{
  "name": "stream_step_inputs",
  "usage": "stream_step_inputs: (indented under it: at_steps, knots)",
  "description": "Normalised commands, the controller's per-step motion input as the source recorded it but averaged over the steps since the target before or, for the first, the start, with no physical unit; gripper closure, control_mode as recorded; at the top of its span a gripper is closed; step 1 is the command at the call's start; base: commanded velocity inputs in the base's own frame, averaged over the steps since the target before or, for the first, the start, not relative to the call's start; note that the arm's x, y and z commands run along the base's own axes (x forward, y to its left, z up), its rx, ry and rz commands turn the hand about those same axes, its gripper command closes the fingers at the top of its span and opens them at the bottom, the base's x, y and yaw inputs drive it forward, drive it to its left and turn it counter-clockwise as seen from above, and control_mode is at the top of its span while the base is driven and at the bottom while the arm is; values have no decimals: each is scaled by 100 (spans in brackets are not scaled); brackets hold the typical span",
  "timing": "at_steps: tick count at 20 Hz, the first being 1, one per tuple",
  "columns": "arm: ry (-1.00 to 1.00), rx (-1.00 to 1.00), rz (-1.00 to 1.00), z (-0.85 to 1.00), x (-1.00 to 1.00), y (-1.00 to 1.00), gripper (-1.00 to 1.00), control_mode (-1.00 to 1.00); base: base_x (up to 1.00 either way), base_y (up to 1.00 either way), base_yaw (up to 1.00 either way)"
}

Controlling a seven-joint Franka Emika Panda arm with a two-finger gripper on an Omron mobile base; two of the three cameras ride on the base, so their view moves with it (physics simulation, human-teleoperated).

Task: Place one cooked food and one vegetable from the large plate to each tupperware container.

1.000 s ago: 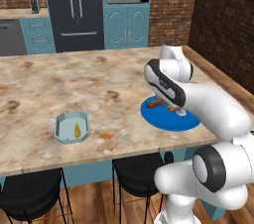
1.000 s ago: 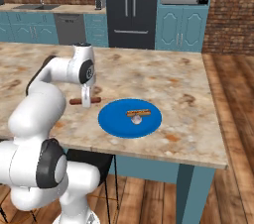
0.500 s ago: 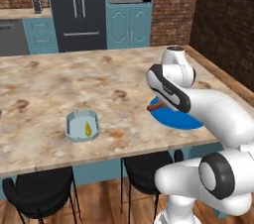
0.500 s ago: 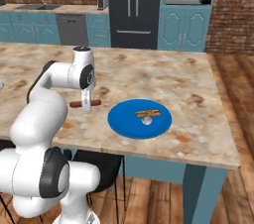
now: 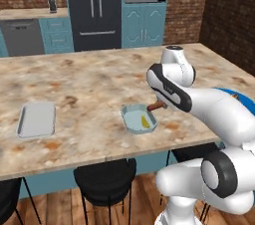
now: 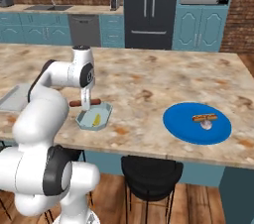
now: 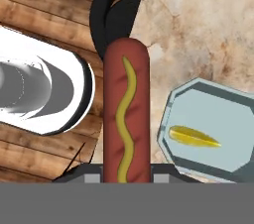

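The gripper (image 6: 86,104) is clamped on the long red-brown sausage (image 6: 84,102) (a wavy yellow mustard line runs down it in the hand view), holding it level well above the counter (image 6: 144,82) at the near-left rim of the octagonal container (image 6: 94,119). Inside that tray lies the slim yellow corn piece (image 6: 97,119). Far off to the arm's right sits the blue plate (image 6: 197,122) — a hot dog in a bun (image 6: 205,117) and a pale garlic bulb (image 6: 207,125) lie on it. The rectangular container (image 5: 37,119) rests well to the left.
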Motion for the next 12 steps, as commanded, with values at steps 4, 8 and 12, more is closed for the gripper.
stream_step_inputs:
  at_steps: [4,8,12]
  knots:
    - [0,0,0,0,0,0,100,100,0,57,0]
    - [0,0,0,0,0,0,100,100,0,0,0]
    - [0,0,-2,0,0,1,100,-100,0,0,0]
